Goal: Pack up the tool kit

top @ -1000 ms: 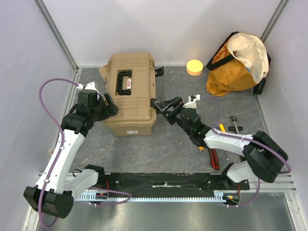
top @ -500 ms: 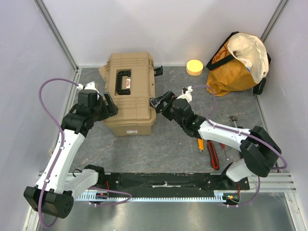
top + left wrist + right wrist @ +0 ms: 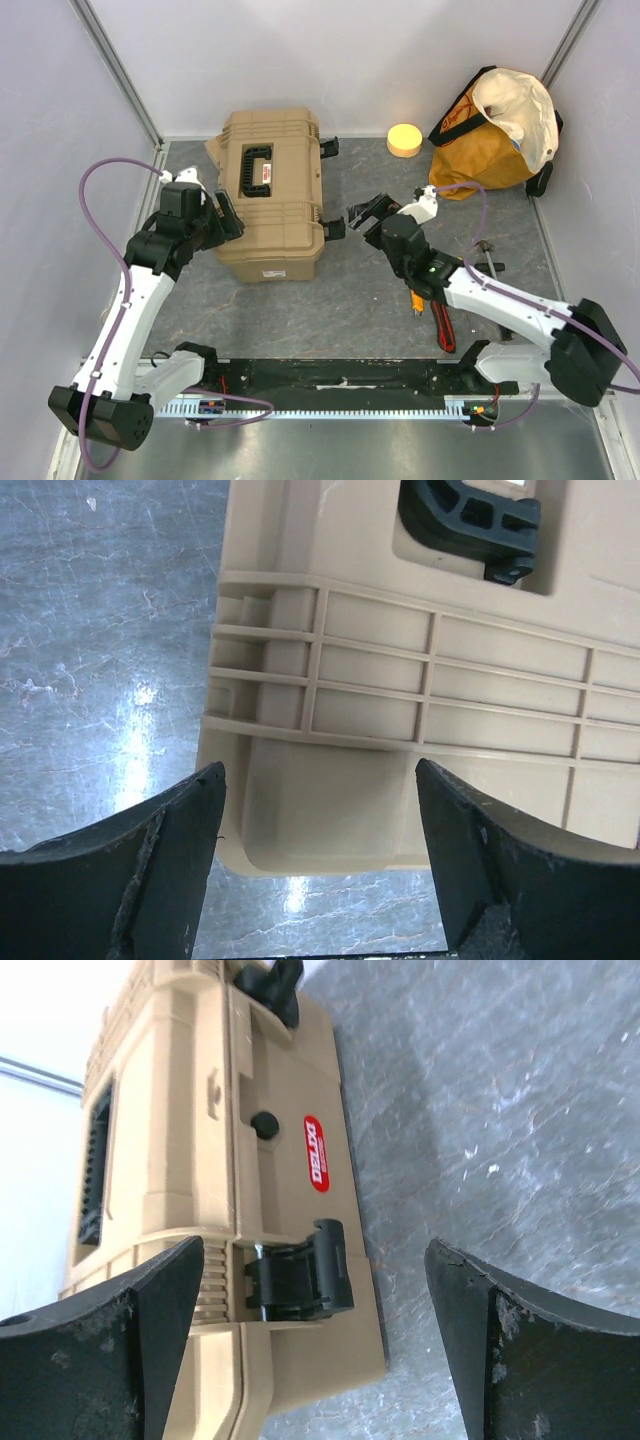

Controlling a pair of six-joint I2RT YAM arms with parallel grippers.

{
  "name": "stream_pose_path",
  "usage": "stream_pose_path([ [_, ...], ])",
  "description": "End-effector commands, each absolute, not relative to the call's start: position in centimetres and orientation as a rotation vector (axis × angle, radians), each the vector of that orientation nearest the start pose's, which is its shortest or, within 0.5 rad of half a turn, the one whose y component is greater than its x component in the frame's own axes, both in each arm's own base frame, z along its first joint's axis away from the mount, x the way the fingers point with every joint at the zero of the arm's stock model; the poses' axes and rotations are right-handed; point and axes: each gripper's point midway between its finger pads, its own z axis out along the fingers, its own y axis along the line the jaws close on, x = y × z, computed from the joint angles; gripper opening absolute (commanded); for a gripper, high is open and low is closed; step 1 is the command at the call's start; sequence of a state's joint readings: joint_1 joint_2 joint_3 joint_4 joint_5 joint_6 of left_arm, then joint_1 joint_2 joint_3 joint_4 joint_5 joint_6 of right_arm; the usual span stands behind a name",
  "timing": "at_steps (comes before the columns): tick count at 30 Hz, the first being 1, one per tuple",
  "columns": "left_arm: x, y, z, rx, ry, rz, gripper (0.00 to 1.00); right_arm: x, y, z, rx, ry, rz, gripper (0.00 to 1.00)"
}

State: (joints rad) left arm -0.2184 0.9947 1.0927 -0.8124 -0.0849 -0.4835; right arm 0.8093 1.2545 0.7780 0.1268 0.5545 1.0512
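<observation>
Tool kit (image 3: 270, 190) sits on the grey table (image 3: 360, 290) at back left, close to the rear wall. Its lid face is up and its black handle (image 3: 258, 170) lies in its recess. The red-white label (image 3: 316, 1152) is visible on the side wall in the right wrist view. Left gripper (image 3: 320, 770): jaws released, spread wide, straddling the kit's near left corner; cannot tell whether either finger touches, and nothing is grasped. Right gripper (image 3: 315, 1255): jaws fully spread, holding nothing, aimed at the kit's right side and apart from it. The near black latch (image 3: 298, 1280) is framed between its fingers and stands out from the wall. A second latch (image 3: 330, 148) sits farther back. Also on the table are a yellow disc (image 3: 404, 139) by the rear wall, an orange-yellow cloth bag (image 3: 495, 130) in the back right corner, and red- and yellow-handled hand tools (image 3: 441, 328) beside the right arm.
</observation>
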Motion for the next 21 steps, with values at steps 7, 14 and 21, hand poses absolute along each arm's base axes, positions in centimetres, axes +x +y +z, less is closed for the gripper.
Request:
stream_pose_path([
  [7, 28.1, -5.8, 30.1, -0.296, 2.107, -0.255, 0.83, 33.5, 27.7, 33.1, 0.173, 1.718, 0.712, 0.98],
  [14, 27.4, -5.6, 32.9, -0.283, 2.026, -0.275, 0.83, 35.8, 36.5, 34.4, -0.127, 1.837, 0.762, 0.86],
  [21, 26.1, -5.4, 34.4, -0.265, 1.970, -0.296, 0.83, 36.7, 43.0, 32.3, -0.219, 1.897, 0.789, 0.84],
])
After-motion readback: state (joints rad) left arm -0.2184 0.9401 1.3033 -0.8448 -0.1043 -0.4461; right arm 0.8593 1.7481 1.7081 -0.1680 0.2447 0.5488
